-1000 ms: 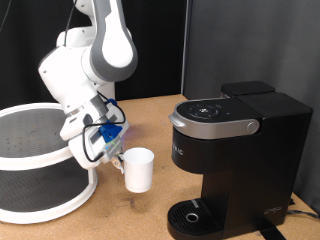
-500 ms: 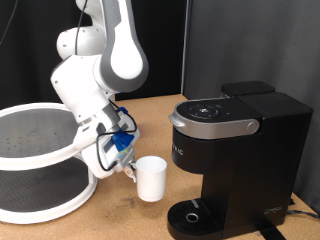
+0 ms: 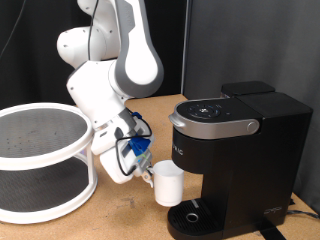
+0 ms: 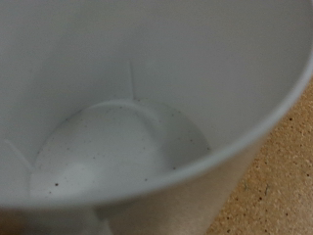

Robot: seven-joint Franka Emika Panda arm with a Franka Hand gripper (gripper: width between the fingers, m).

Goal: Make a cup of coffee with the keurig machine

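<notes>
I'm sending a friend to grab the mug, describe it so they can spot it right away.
Find the boxy black keurig machine on the exterior view's right. Just to its left, above the wooden table and beside the round drip tray, the arm's tool carries the cup: plain white, smooth, unmarked, empty inside.

The cup (image 3: 168,185) sits left of the keurig machine (image 3: 240,160).

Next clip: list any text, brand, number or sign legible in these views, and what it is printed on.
Nothing can be read with confidence.
Keurig machine: pale lettering runs down its front face below the lid, too small and blurred to read.
Round button panel: small light marks, too small to read.
Cup, at the claw: plain white, no marking; the wrist view shows only its bare inside with dark specks.
</notes>
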